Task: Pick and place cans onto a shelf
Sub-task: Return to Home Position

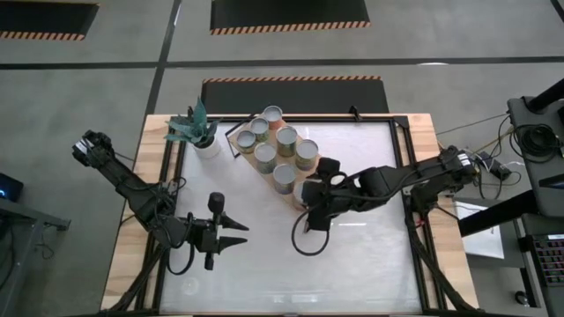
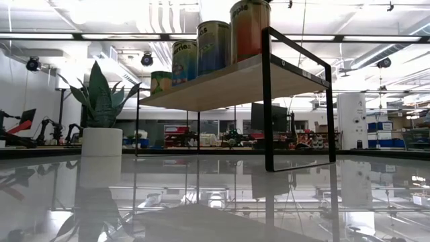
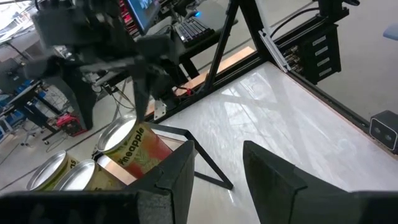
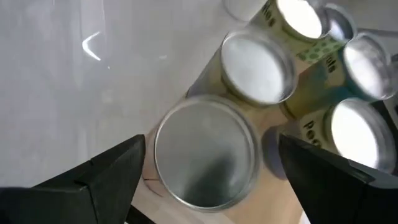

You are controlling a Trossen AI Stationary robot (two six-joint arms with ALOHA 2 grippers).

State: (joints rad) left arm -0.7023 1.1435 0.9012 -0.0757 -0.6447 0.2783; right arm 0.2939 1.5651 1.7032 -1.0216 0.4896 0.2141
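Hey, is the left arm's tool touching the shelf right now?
Apart. The high view shows the open left tool over the tabletop, with a wide stretch of white surface between it and the shelf. The right tool is over the shelf's end can.

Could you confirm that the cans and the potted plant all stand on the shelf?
Not quite: the potted plant stands on the table beside the shelf, not on it, as the low view shows. The cans do stand on the shelf.
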